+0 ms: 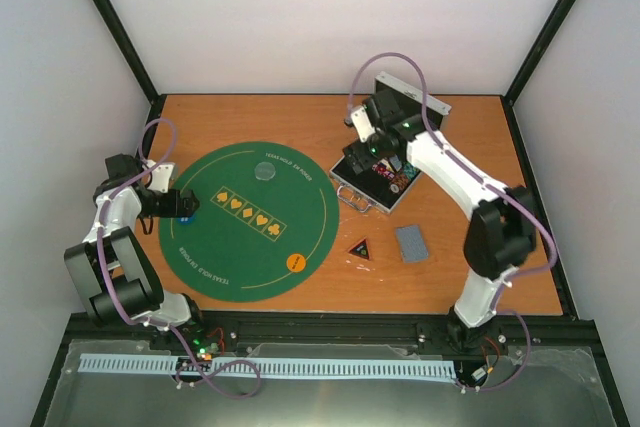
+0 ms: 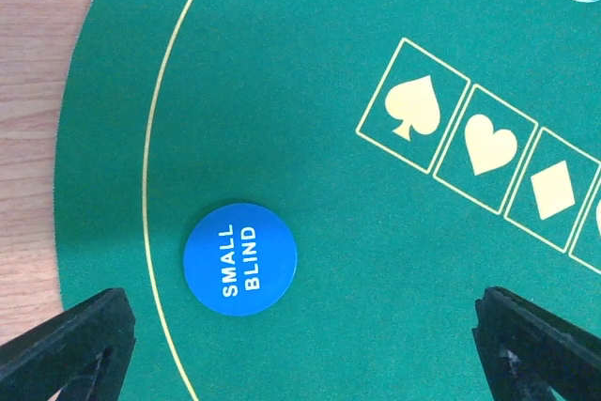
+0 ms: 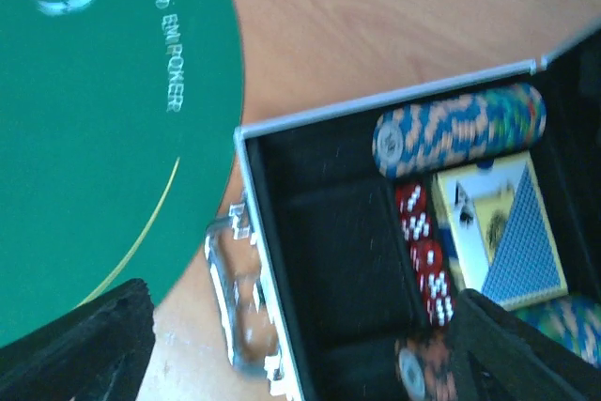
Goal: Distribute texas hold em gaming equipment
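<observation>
A blue disc marked SMALL BLIND lies flat on the green felt mat, near its left edge. My left gripper hangs just above the disc, open, with nothing between its fingers. My right gripper is open over the silver case. The case holds a row of striped poker chips, red dice and a card box. On the mat lie a clear disc and an orange disc. A black triangular marker and grey-blue cards rest on the wood.
The case stands open at the back right, its lid raised toward the rear wall. Its metal handle faces the mat. The left compartment of the case is bare black lining. Black frame posts border the table.
</observation>
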Motion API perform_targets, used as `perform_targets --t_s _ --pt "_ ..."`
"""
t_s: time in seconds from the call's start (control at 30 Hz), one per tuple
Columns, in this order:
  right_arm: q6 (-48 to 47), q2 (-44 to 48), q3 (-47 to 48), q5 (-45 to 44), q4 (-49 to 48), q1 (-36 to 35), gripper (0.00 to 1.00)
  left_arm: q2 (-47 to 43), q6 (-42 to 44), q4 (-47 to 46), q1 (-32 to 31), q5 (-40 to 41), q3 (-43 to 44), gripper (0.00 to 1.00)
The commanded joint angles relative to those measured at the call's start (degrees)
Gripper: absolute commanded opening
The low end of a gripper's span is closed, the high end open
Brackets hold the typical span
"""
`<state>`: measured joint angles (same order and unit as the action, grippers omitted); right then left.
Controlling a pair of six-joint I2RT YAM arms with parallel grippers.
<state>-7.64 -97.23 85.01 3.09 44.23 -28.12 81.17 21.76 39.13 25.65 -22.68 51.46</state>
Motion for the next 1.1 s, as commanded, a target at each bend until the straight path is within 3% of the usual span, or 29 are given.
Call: perform_targets --t_s 0.0,0.27,0.6,1.07 --pt "-6.0 -10.0 9.1 0.9 -1.2 1.4 0.81 -1.1 1.1 1.0 0.0 -0.8 1.2 1.00" --pt "-7.7 -25.3 24.6 -2.1 2.5 3.4 0.67 -0.5 0.9 0.8 0.1 -0.1 1.5 1.00" --pt "-10.6 -34.2 29.8 -9.0 3.9 3.6 0.62 4.4 0.0 0.9 0.0 0.4 4.2 1.00" --pt "-11.3 -39.2 32.5 -9.4 4.7 3.5 0.55 5.3 -0.1 0.7 0.1 0.3 4.2 1.00"
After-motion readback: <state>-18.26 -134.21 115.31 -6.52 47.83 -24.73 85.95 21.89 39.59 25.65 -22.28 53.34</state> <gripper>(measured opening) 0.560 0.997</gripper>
